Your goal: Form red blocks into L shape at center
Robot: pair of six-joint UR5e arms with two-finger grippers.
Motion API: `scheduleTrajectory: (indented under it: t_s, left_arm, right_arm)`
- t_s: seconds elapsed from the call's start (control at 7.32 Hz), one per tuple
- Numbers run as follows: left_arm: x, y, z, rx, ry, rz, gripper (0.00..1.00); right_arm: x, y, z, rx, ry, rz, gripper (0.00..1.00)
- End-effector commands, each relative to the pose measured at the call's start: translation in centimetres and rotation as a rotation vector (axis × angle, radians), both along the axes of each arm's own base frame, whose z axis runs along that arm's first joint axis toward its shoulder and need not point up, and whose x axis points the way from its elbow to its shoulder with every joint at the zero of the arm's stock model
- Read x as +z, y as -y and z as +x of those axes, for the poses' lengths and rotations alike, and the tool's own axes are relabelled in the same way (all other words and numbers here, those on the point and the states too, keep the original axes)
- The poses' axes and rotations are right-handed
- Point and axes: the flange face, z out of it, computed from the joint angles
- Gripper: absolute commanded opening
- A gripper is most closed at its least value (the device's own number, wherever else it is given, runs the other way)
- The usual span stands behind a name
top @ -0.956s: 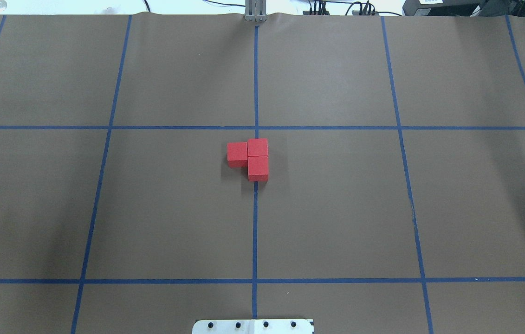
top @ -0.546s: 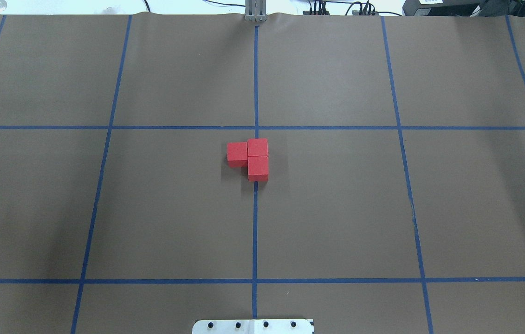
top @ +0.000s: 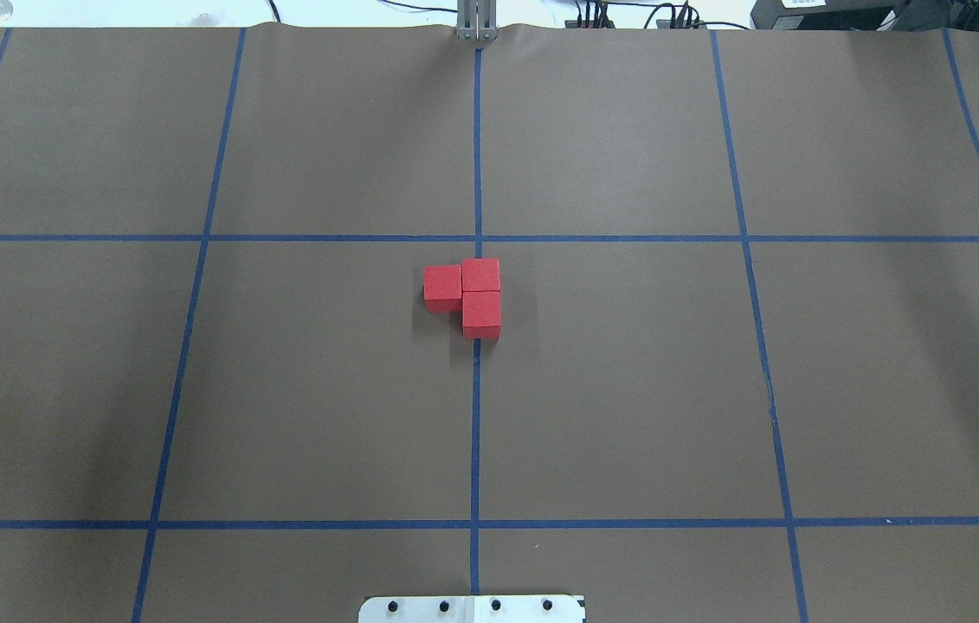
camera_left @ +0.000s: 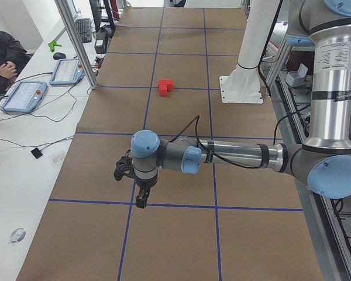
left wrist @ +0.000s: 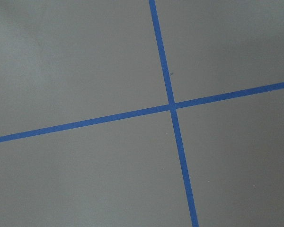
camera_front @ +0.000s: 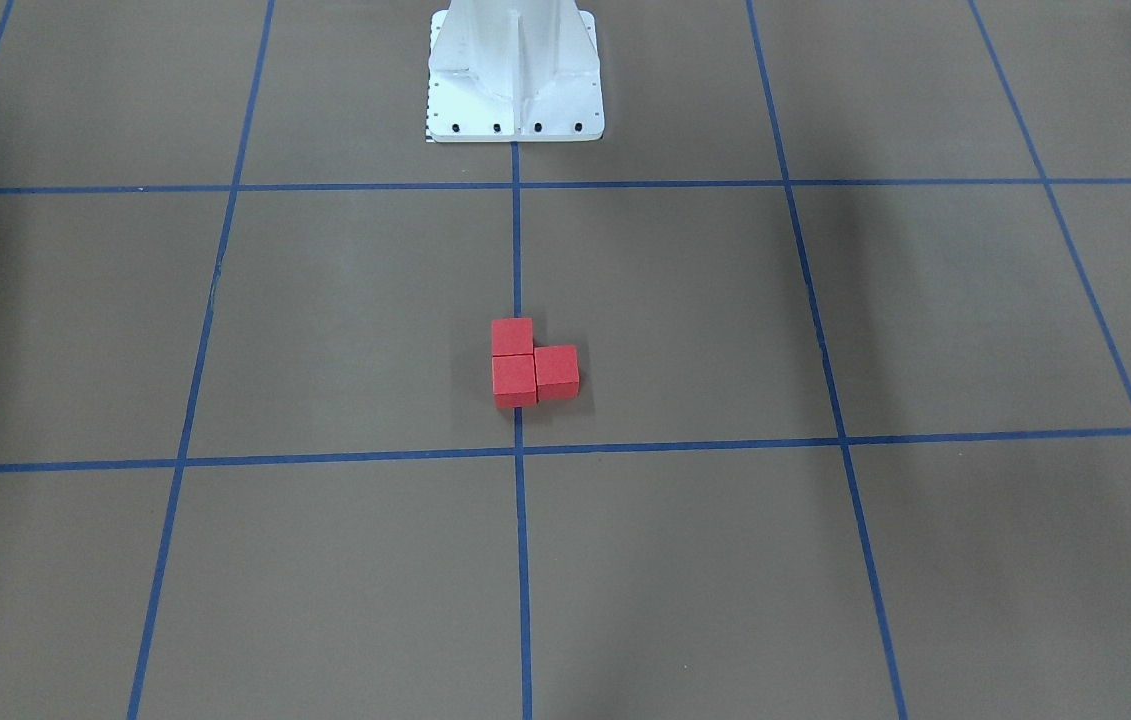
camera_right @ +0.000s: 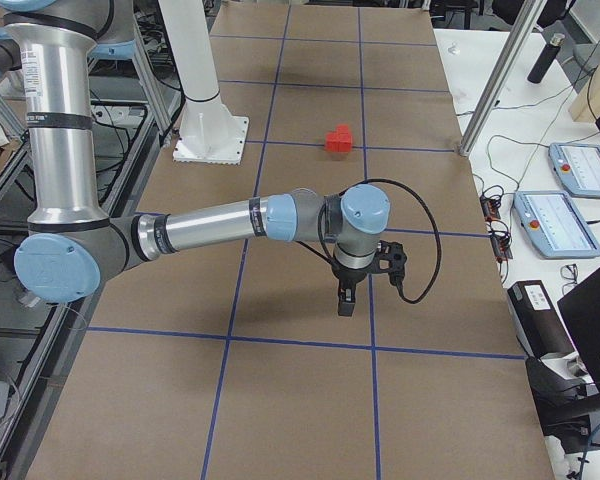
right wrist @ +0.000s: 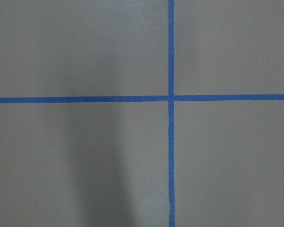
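Observation:
Three red blocks sit touching in an L on the brown center [top: 541, 294] of the grid. Two of them [top: 480, 274] [top: 481, 311] lie along the middle blue tape line, and the third [top: 442, 284] is on their left. The front-facing view shows the same L [camera_front: 514, 378], as do the left [camera_left: 165, 86] and right [camera_right: 337, 138] side views. My left gripper [camera_left: 141, 199] hangs above the table far from the blocks. My right gripper [camera_right: 346, 300] is equally far off at the other end. I cannot tell whether either is open or shut.
The white metal base [top: 472, 608] stands at the near table edge on the middle line. A bench with tablets [camera_left: 23, 96] and cables runs beyond the table's far edge, where a person's sleeve [camera_left: 0, 64] shows. Both wrist views show only tape crossings.

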Motion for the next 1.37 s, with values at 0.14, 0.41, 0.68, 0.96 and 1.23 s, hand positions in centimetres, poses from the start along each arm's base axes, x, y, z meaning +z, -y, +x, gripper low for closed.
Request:
scheduleTrajectory:
  t_s: [0.14, 0.41, 0.68, 0.96, 1.23]
  left_arm:
    - [1.1, -0.3, 0.1, 0.001, -0.01, -0.026, 1.0]
    - [0.5, -0.2, 0.2, -0.005, -0.016, -0.02, 1.0]
    - [0.1, -0.3, 0.7, 0.001, -0.089, -0.026, 1.0]
    - [0.4, -0.4, 0.7, 0.002, -0.086, -0.03, 1.0]
    - [0.6, -0.5, 0.7, 0.002, -0.084, -0.033, 1.0]
  right_arm:
    - [-0.2, 0.0, -0.1, 0.005, 0.025, -0.011, 0.99]
    - [-0.3, 0.0, -0.2, 0.007, 0.041, -0.013, 0.99]
    - [-0.4, -0.1, -0.3, 0.009, 0.055, -0.015, 0.99]
    - [0.7, 0.0, -0.4, 0.009, 0.052, -0.039, 0.99]
    - [3.6, 1.0, -0.4, 0.011, 0.054, 0.012, 0.99]
